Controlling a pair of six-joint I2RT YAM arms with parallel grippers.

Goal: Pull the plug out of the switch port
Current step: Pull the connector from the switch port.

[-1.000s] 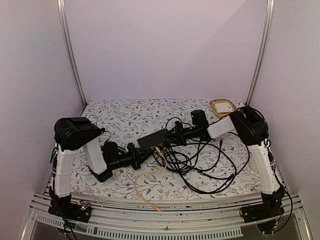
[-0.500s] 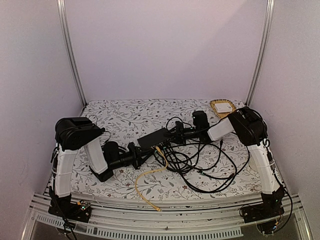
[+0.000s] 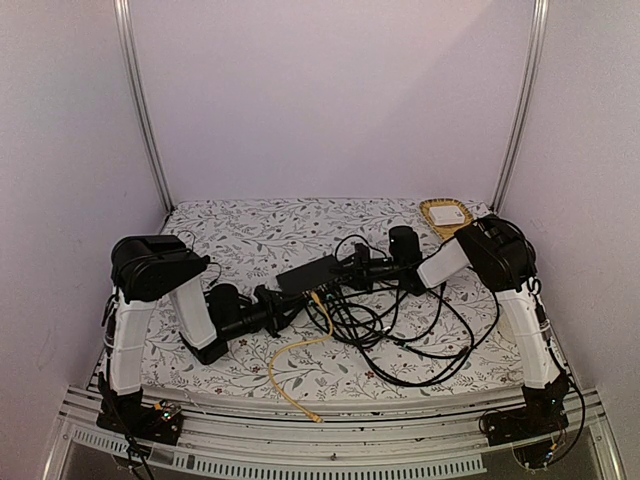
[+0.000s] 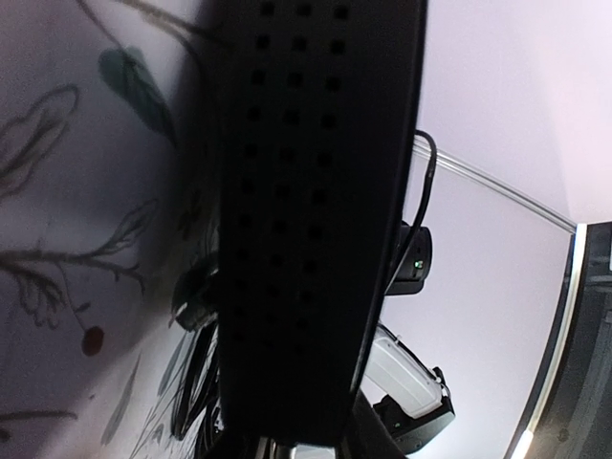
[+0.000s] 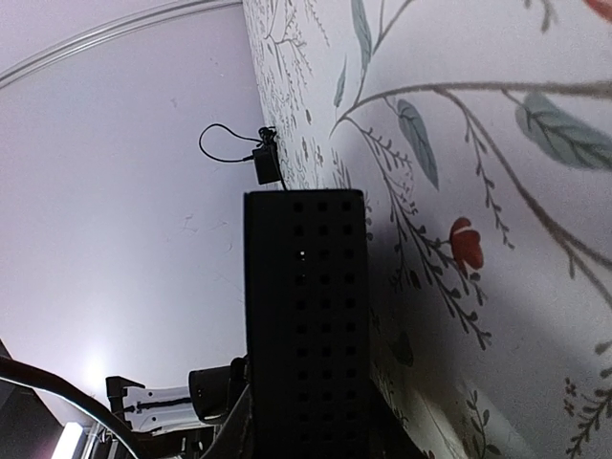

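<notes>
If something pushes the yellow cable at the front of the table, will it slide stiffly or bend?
The yellow cable is probably floppy: it lies in a loose curve, so a push would likely bend it locally. It looks thin, so probably light. Its far end runs toward the switch among black cables, which may hold it back.

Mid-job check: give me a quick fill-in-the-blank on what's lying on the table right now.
1. The loose cable trailing toward the near edge of the table is ___.
2. The basket holding the small white box sits at the table's far ___ corner.
3. The switch is coloured ___.
Missing: yellow; right; black.
</notes>
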